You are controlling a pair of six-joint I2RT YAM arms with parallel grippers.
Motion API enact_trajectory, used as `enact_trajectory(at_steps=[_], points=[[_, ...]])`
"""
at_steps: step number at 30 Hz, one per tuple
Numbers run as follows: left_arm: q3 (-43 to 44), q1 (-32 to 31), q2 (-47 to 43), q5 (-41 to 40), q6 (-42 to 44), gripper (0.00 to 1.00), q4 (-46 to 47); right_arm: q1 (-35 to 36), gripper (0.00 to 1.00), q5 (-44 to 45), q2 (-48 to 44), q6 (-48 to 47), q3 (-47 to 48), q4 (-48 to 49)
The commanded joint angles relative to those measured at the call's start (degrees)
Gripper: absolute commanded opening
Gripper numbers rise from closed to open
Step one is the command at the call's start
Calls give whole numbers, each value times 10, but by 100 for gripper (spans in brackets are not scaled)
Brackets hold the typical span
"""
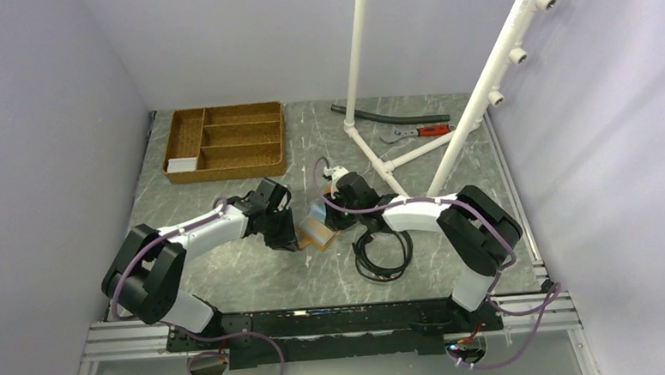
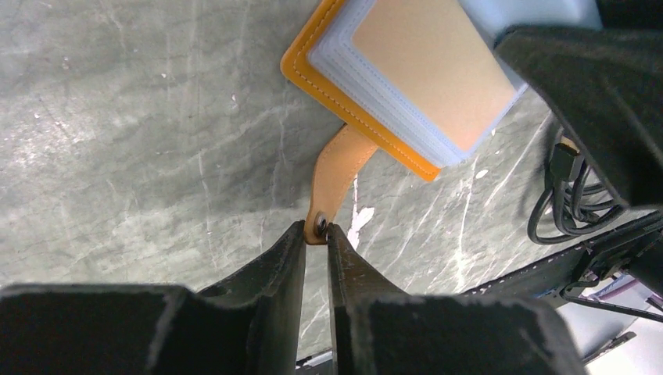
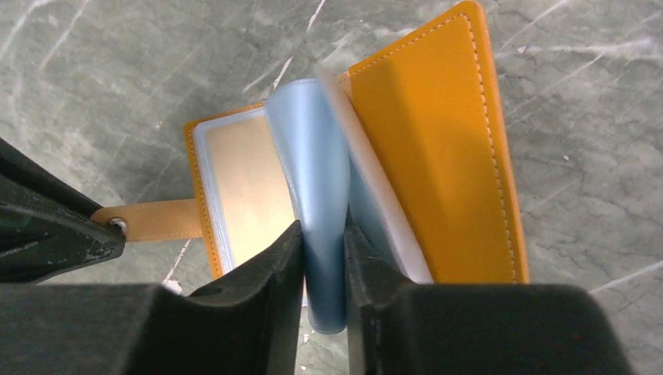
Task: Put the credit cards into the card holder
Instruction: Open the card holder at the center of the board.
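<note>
The orange card holder (image 1: 318, 231) lies open on the grey table between my two grippers. My left gripper (image 2: 315, 228) is shut on the snap end of its tan tab (image 2: 336, 176). My right gripper (image 3: 322, 234) is shut on a pale blue inner pocket leaf (image 3: 313, 156) and lifts it off the stack of pockets (image 3: 242, 187). The orange cover (image 3: 438, 156) stands tilted to the right of it. A whitish flat thing (image 1: 182, 164), perhaps the credit cards, lies in the wooden tray's near left compartment. No card is in either gripper.
A brown wooden compartment tray (image 1: 224, 142) sits at the back left. A black cable coil (image 1: 382, 254) lies just right of the holder, under the right arm. A white pipe frame (image 1: 396, 158), a black hose (image 1: 390, 114) and a red-handled wrench (image 1: 416, 132) are at the back right.
</note>
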Motion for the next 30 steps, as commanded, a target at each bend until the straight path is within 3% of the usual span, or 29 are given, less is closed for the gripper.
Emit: enact_trajectory(at_steps=[1, 8, 11, 13, 15, 21, 24, 30], points=[[7, 4, -42, -15, 1, 23, -23, -20, 22, -53, -6, 63, -19, 28], [58, 12, -145, 23, -11, 55, -31, -51, 15, -151, -4, 123, -35, 72], [75, 18, -147, 53, -30, 59, -1, -58, 14, -166, 2, 130, -36, 78], [83, 18, -129, 66, -41, 53, 18, -60, 14, -168, 0, 135, -41, 87], [87, 19, -102, 63, -50, 37, 33, -60, 14, -161, -3, 138, -45, 89], [89, 18, 16, 86, -55, 7, 99, -60, 13, -144, -3, 137, -40, 76], [80, 19, 56, 73, -52, 0, 123, -60, 16, -124, -10, 136, -39, 64], [38, 18, 73, 26, -56, 0, 146, -58, 40, -6, -49, 103, -28, -13]])
